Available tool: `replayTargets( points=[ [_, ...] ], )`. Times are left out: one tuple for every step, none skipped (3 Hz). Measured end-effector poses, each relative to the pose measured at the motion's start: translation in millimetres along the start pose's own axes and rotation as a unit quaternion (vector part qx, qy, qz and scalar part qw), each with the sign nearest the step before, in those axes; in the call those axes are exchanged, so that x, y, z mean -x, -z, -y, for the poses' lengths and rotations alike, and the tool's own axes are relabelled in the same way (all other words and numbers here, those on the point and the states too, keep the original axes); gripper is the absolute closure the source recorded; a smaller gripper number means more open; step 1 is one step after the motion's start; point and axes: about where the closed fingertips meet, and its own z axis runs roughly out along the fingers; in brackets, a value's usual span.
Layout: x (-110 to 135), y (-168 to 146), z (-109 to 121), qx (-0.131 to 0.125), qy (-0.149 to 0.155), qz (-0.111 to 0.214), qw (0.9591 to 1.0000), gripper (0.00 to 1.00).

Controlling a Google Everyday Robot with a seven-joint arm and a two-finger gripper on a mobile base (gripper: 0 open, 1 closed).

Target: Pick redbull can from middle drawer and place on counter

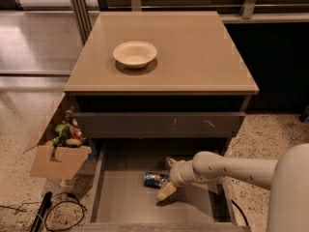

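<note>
The redbull can (153, 180) lies on its side on the floor of the open middle drawer (123, 199), near the middle. My gripper (167, 177) reaches in from the right, low inside the drawer. Its pale fingers are spread, one behind and one in front of the can's right end. The jaws are open and I cannot tell whether they touch the can. The tan counter (198, 57) tops the cabinet above.
A cream bowl (135, 53) sits on the counter's left half. The closed drawer front with pale scratches (159, 124) overhangs the open drawer. An open cardboard box of items (58, 153) stands at the cabinet's left. Black cables (43, 211) lie on the speckled floor.
</note>
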Motion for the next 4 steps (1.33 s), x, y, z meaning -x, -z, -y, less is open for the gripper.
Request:
replayTargets(
  points=[
    [-6.2, -13.2, -4.5, 0.024, -0.016, 0.003, 0.9996, 0.00],
    [-6.9, -15.3, -5.4, 0.028, -0.018, 0.003, 0.9994, 0.14],
    [-6.9, -15.3, -5.5, 0.028, -0.018, 0.003, 0.9994, 0.45],
    [-6.9, -15.3, -5.5, 0.028, -0.018, 0.003, 0.9994, 0.76]
  ],
)
